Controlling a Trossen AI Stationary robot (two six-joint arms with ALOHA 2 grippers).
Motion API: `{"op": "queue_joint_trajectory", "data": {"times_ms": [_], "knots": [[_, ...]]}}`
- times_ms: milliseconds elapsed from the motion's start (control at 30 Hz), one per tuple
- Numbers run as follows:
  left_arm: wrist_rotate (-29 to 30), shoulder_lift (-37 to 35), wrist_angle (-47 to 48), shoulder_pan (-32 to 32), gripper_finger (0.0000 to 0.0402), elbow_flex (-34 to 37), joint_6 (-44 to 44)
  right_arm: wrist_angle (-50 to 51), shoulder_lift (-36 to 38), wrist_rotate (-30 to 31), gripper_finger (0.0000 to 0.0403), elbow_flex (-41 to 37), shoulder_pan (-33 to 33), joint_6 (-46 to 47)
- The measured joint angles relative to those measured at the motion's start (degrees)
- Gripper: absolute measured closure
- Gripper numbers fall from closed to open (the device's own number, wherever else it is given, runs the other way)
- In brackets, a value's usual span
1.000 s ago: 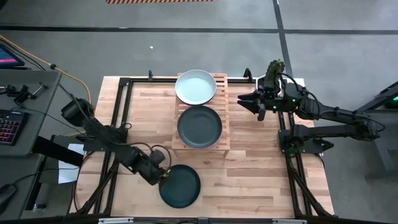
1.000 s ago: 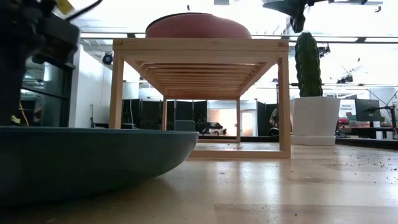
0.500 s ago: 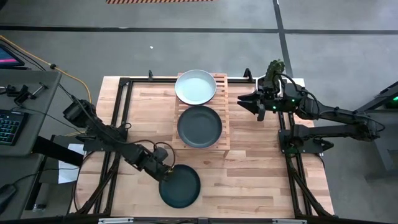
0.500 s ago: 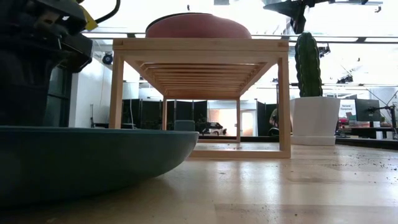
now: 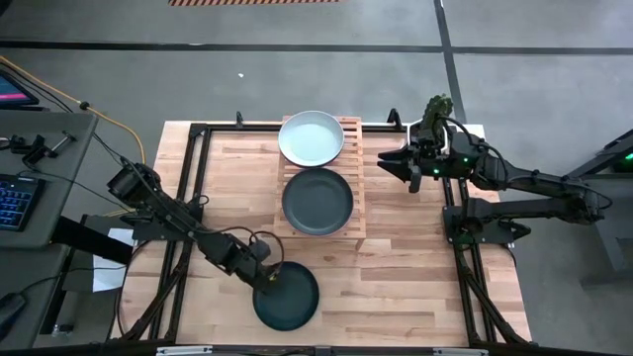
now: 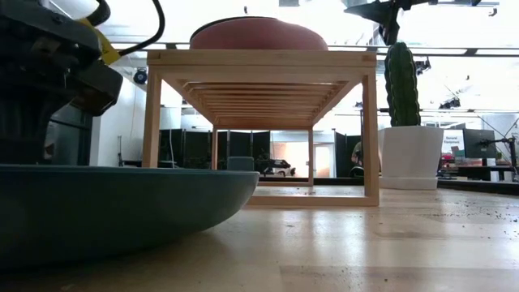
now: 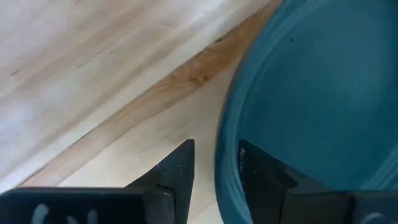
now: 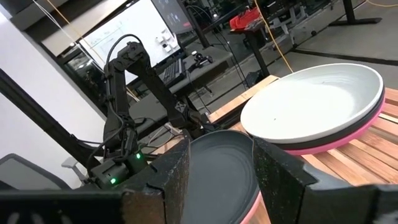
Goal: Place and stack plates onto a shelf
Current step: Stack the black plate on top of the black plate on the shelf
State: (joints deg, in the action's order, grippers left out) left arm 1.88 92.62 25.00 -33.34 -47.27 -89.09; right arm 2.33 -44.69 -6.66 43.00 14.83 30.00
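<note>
A dark teal plate (image 5: 289, 297) rests on its base on the tabletop near the near edge; it also fills the low view's left (image 6: 122, 211). My left gripper (image 5: 267, 281) is open and straddles its far-left rim (image 7: 225, 163), one finger inside the plate and one outside. On the slatted shelf (image 5: 356, 178) sit a mint-white plate (image 5: 312, 137) on a pink one (image 8: 367, 121), and a dark plate (image 5: 317, 201) on another pink one (image 6: 258, 34). My right gripper (image 5: 386, 161) waits open, above the table to the right of the shelf. My left gripper comes at the plate's far-left rim slanting from above and from the left. One finger (image 7: 261, 177) is over the plate's inside and the other (image 7: 177, 171) outside over the wood. A gap shows beside the outer finger. Whether the inner finger touches the rim I cannot tell.
A cactus in a white pot (image 6: 409, 154) stands at the table's far right corner, behind my right gripper. A black frame (image 5: 198, 148) runs along the table's left and far sides. Bare planks (image 5: 415, 277) lie right of the lone plate.
My left gripper has moved down at the dark plate's far-left rim, so that its fingers now straddle the rim. The plate has stayed where it was. My right arm has kept still.
</note>
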Motion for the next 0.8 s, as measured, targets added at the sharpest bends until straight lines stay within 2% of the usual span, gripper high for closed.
{"op": "queue_joint_trajectory", "data": {"times_ms": [100,267,433,600,700,800], "knots": [[-0.59,-0.23,-0.74,0.00,0.0318,0.00,1.85,0.26,0.00,0.02,0.0246,0.00,0.00,0.00],[-4.68,-3.27,0.29,0.36,0.0391,0.00,7.32,0.27,0.01,0.00,0.0246,0.00,0.00,0.00],[-10.52,-11.27,3.22,0.54,0.0396,0.03,15.50,0.46,0.01,0.02,0.0246,0.00,0.00,-0.29],[-17.82,-24.80,3.15,2.23,0.0398,-0.17,19.94,0.55,0.00,0.02,0.0246,0.00,0.00,-0.37],[-15.68,-32.28,3.36,5.54,0.0399,-1.70,17.44,0.58,0.00,0.02,0.0246,0.00,0.00,-0.39],[-7.60,-37.44,3.05,10.40,0.0400,-4.18,15.32,0.65,0.00,0.02,0.0246,0.00,0.00,-0.42]]}}
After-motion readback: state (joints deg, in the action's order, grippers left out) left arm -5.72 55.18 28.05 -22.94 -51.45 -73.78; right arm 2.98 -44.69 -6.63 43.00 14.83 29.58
